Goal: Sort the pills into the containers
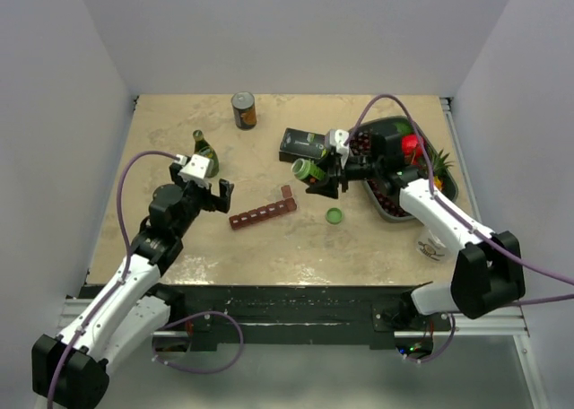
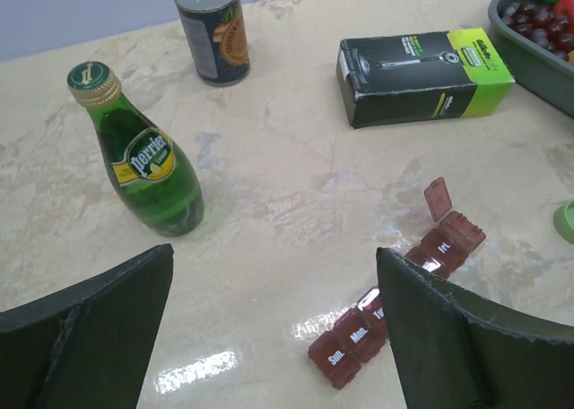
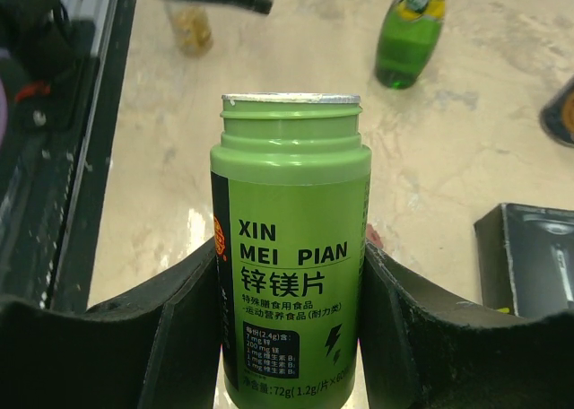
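We see the right gripper clamped on the capless green pill bottle. Left gripper is spread wide, holding nothing, just beside the maroon pill organizer, which lies flat between the arms with one end lid flipped up. Green cap sits nearby.

In the left wrist view, a finger of the left claw hides the middle of the maroon pill strip. The tray at 2 o'clock and the green cap at 3 o'clock are cut off by the edge. In the right wrist view, we cannot see the bottom of the green bottle, and a yellowish thing at 11 o'clock is too blurry to name.
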